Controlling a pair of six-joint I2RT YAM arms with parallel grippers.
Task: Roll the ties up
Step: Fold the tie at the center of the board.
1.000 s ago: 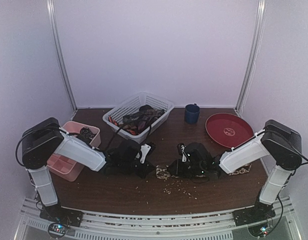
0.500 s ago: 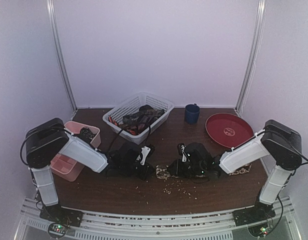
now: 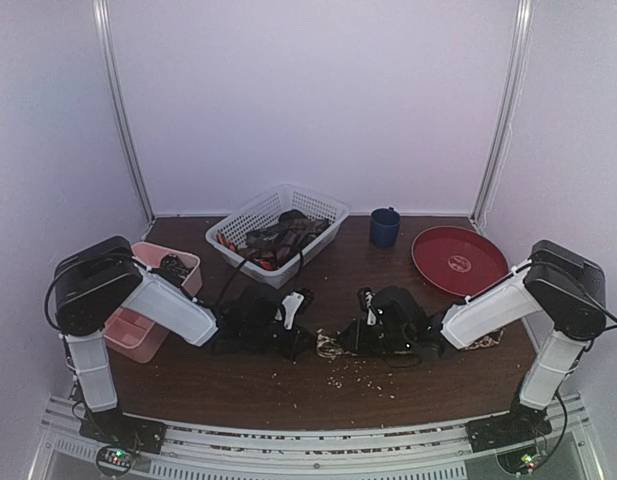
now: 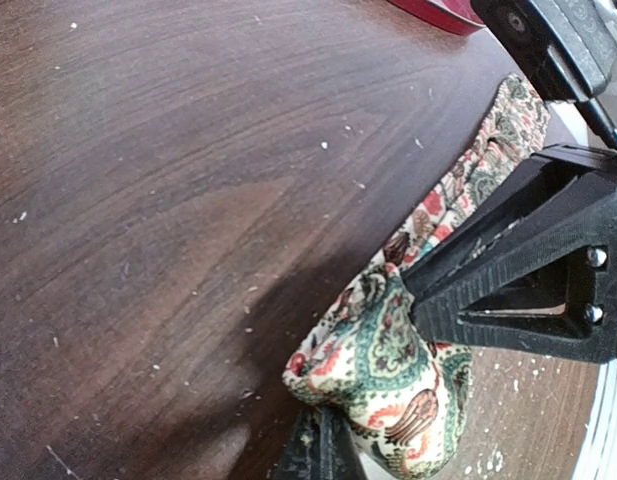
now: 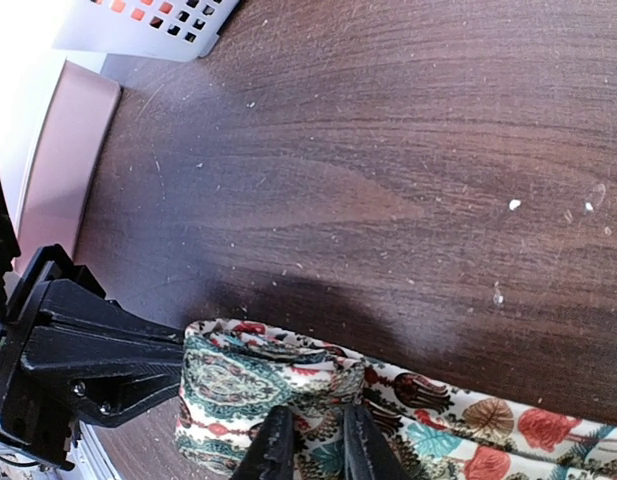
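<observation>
A patterned tie [image 3: 328, 347] with teal, red and cream paisley lies at the table's front middle. Its near end is folded into a small roll [image 4: 383, 365]. The rest runs right under the right arm, and its tail [image 3: 483, 343] shows beyond it. My left gripper [image 4: 318, 455] is shut on the roll's lower edge. From the other side, my right gripper [image 5: 316, 445] pinches a fold of the roll [image 5: 248, 380] between close-set fingers. In the top view the left gripper [image 3: 306, 338] and right gripper [image 3: 340, 338] nearly meet over the tie.
A white lattice basket [image 3: 323, 208] at the back holds several more dark and red ties. A pink tray [image 3: 128, 335] sits by the left arm. A blue cup [image 3: 384, 227] and a red plate [image 3: 458, 260] stand back right. Crumbs dot the wood.
The left arm has crept to the right, bringing the two grippers closer together over the tie's rolled end. The right arm has hardly moved.
</observation>
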